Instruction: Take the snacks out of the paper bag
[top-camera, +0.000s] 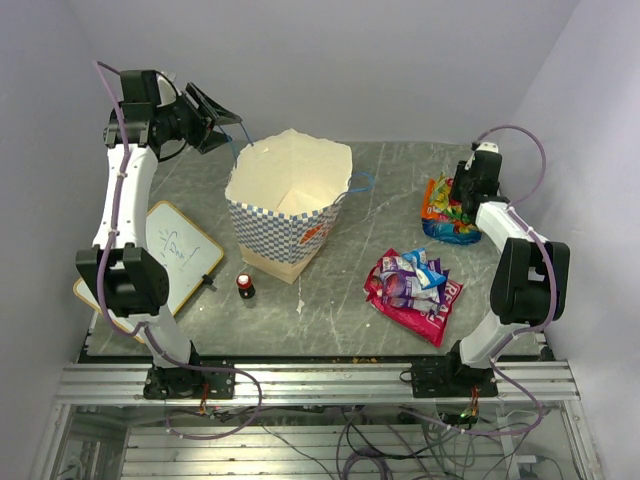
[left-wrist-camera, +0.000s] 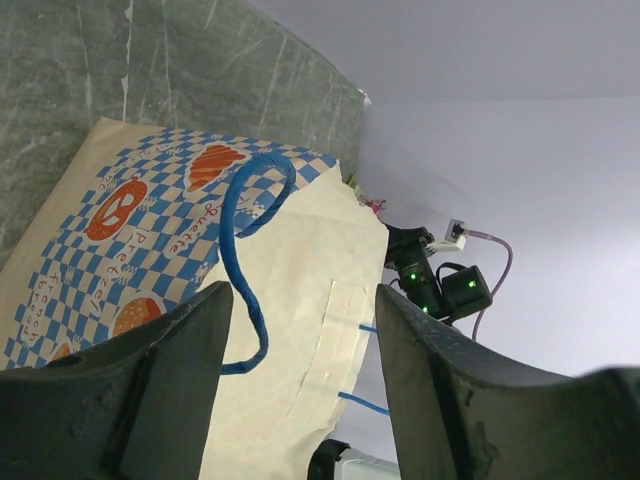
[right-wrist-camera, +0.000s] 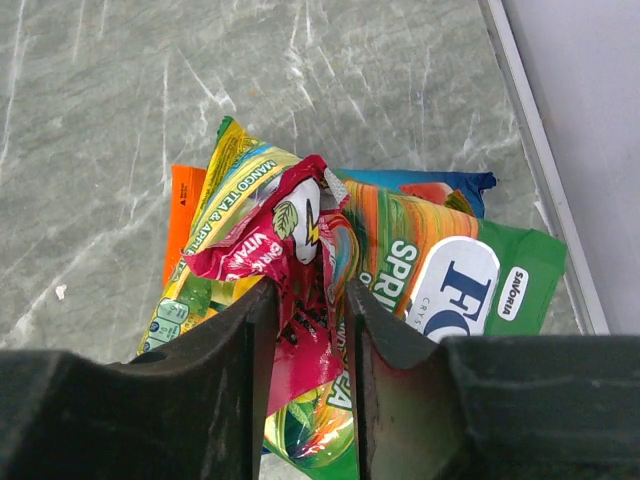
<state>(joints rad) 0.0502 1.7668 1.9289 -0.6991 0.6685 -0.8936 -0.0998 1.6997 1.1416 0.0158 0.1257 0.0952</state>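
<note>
- Left claw (left-wrist-camera: 300, 300) open, the bag's (top-camera: 283, 228) blue handle (left-wrist-camera: 236, 240) loose between its fingers (left-wrist-camera: 150, 400); bag stands upright on the desk (top-camera: 340, 315).
- Right claw (right-wrist-camera: 308, 300) straddles a red snack (right-wrist-camera: 262, 252) atop the far-right pile (right-wrist-camera: 450, 270), likely depositing it; grip unclear.

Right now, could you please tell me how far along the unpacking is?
Done: two snack heaps lie on the table, a pink-purple heap and a far heap under the right gripper. In hand: a red packet sits between its fingers; the left gripper stands open at the bag's handle. Left: the paper bag shows no snacks from above.
</note>
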